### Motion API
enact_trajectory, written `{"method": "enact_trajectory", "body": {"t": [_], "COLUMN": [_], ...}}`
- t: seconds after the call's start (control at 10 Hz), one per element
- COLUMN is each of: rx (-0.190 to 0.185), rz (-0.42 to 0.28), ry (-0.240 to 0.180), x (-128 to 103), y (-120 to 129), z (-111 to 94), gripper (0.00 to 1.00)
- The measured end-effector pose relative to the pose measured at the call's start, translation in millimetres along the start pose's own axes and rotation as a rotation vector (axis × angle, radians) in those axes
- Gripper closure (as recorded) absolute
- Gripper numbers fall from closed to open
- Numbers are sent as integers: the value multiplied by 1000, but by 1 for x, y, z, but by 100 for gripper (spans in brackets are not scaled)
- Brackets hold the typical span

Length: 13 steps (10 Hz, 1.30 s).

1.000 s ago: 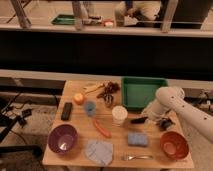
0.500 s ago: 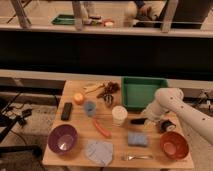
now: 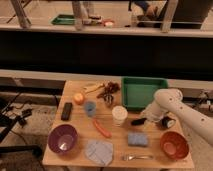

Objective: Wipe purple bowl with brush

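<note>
The purple bowl [image 3: 62,139] stands upright at the table's front left, with nothing over it. A black finger of my gripper is right of the white cup [image 3: 119,115]. My gripper [image 3: 146,118] hangs at the end of the white arm [image 3: 172,105], which reaches in from the right. It is low over the table. The purple bowl is far to its left.
A green tray [image 3: 140,91] sits at the back right and an orange-brown bowl [image 3: 174,145] at the front right. A blue sponge [image 3: 137,139], silver fork [image 3: 136,157], grey cloth [image 3: 100,151], red-orange stick [image 3: 102,129], blue cup [image 3: 90,108], orange fruit [image 3: 79,98] and black block [image 3: 66,110] lie spread across the table.
</note>
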Motion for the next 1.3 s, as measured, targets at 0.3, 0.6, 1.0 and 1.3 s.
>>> {"method": "enact_trajectory", "body": {"t": [0.3,0.6,1.0,1.3], "rx": [0,3,25,68], "rz": [2,-10,-46,-84], "ry": [-1,-3,-4,1], "x": [2,0,-7,-16], "y": [1,0,4,10], "z": [4,7,-1,-23], "gripper": [47,75,100,100]}}
